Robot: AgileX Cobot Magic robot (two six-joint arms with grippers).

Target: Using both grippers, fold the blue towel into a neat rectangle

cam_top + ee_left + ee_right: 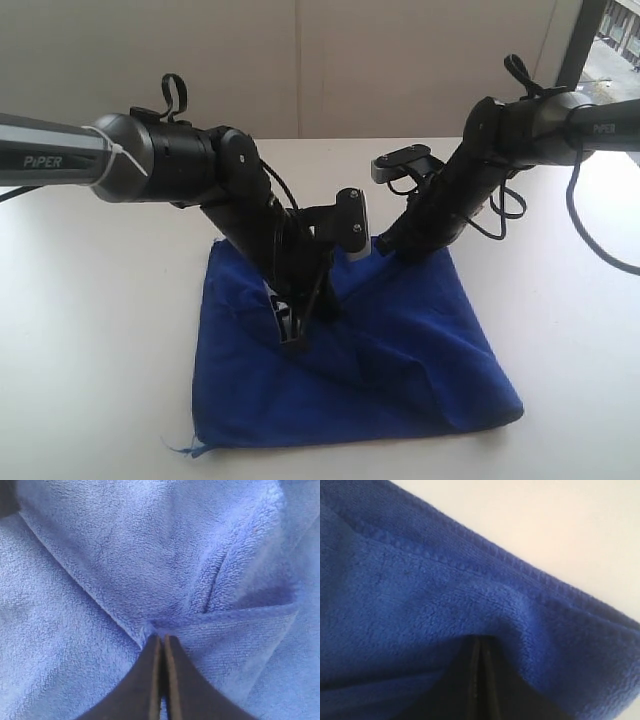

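The blue towel [400, 370] lies on the white tabletop [90, 350], doubled over into a rough square. Its surface is rumpled and a diagonal ridge runs across its middle. A small thread-like loop [180, 447] sticks out from one of the towel's corners, on the side away from both arms.

The left tool [161, 639] stands on the towel a little in from its centre, toward the edge where the arms come in. We see its two fingers pressed together, tips down in the pile. Several creases and a hemmed fold of the towel meet right at those tips. We cannot tell whether any cloth is nipped between them or whether they only press on it.

The right tool [479, 641] is at the towel's edge nearest the arms. Its fingers are also together, and the towel rises in a soft hump over their tips, so the tips themselves are hidden under the pile. Just beyond that hump runs the towel's stitched hem [470, 555], with bare tabletop past it. Here too we cannot say for sure whether cloth is caught.

Outward from the towel, the left arm [200, 165] and the right arm [470, 190] slope down to it from opposite sides, with black cables looping along them. The two tools are apart from each other, both over the same half of the towel.
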